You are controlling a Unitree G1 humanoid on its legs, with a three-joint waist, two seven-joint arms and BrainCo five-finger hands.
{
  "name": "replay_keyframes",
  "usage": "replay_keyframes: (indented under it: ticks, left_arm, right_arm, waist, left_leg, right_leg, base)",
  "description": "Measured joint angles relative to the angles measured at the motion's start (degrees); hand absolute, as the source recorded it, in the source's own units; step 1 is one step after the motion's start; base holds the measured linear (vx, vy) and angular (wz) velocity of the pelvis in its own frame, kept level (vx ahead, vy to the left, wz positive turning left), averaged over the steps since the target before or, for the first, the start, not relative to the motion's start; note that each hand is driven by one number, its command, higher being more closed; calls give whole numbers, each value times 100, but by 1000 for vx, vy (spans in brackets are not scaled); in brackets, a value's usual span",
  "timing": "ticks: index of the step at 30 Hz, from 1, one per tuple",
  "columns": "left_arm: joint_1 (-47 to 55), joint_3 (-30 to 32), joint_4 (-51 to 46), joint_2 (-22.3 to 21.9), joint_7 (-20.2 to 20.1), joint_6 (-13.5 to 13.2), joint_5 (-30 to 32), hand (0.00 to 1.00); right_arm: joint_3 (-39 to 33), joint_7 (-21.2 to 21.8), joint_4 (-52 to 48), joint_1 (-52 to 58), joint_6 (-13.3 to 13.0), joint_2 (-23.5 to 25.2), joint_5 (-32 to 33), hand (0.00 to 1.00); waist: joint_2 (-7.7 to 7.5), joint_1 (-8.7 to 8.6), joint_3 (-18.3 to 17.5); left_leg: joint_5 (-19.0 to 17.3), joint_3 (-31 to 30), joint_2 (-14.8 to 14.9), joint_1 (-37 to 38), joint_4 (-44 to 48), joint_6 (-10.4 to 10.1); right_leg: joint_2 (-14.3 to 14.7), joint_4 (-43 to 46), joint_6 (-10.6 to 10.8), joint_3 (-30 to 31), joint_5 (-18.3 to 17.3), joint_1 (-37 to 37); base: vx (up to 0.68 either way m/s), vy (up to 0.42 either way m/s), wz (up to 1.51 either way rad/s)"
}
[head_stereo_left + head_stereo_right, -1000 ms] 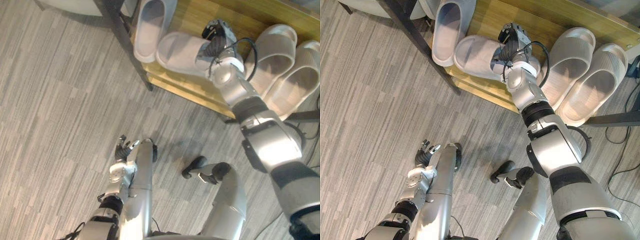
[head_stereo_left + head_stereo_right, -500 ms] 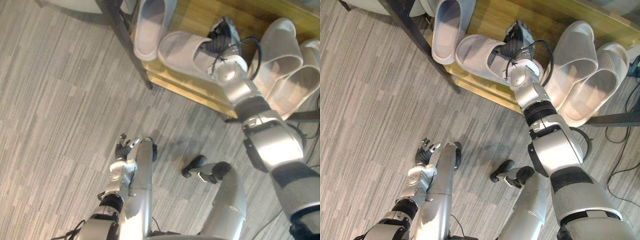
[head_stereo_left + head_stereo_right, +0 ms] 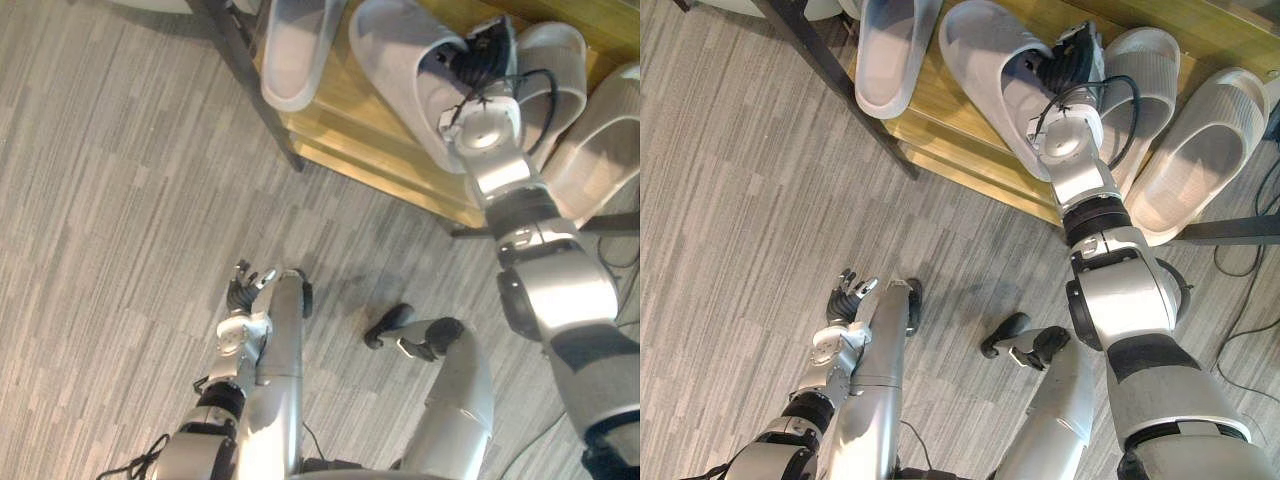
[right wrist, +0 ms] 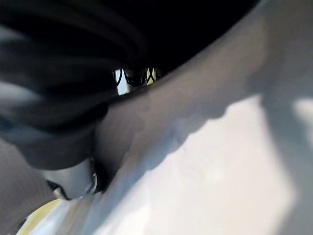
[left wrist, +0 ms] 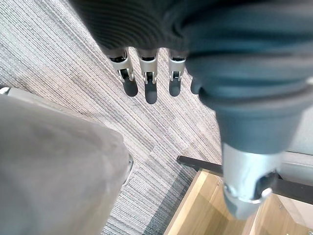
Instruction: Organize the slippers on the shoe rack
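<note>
while the right hand (image 3: 1072,62) reaches into the strap of a pale slipper (image 3: 985,55), its fingers are hidden inside, so i cannot tell if they grip it. this slipper lies slanted on the wooden shoe rack (image 3: 930,110), between a single slipper (image 3: 888,55) and a pair (image 3: 1195,150). the left hand (image 3: 845,296) hangs low over the grey floor (image 3: 730,200), fingers relaxed and holding nothing.

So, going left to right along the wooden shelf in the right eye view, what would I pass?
Dark rack leg → leftmost slipper → angled slipper → right hand, tucked into that slipper → third slipper → rightmost slipper.
</note>
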Motion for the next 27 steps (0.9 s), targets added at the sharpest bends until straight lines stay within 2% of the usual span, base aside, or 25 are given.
replay_keyframes:
  ticks: [11,15,26,27]
  left_arm:
    - [-2,-2,-47,-22,7,-1,-75,0]
    - [-2,-7,-52,-22,10,-1,-78,0]
    - [-20,-30,-66,-52,10,-1,-82,0]
    - [-20,-30,-67,-53,10,-1,-82,0]
  right_arm:
    - [-617,-276,-1,-5,-168,-37,1023,100]
    - [-754,-304,0,-6,-201,125,1358,100]
    - [-646,-300,13,-21,-194,330,1487,100]
    - [-569,-294,13,-37,-194,335,1485,0]
  waist:
    - [9,3,8]
    - [18,12,13]
    - [67,40,41]
    - [70,40,42]
  left_leg:
    - [2,-10,-44,-55,7,2]
    - [2,-13,-46,-55,7,2]
    - [11,-58,-84,-60,3,15]
    - [14,-57,-91,-61,-1,20]
  right_leg:
    - [-43,15,13,-16,-7,-28]
    - [-44,17,17,-18,-9,-27]
    - [-64,16,29,-78,-16,29]
    - [-70,16,30,-80,-16,29]
  base:
    - [-2,4,1]
    - [0,0,0]
    - [0,0,2]
    - [0,0,5]
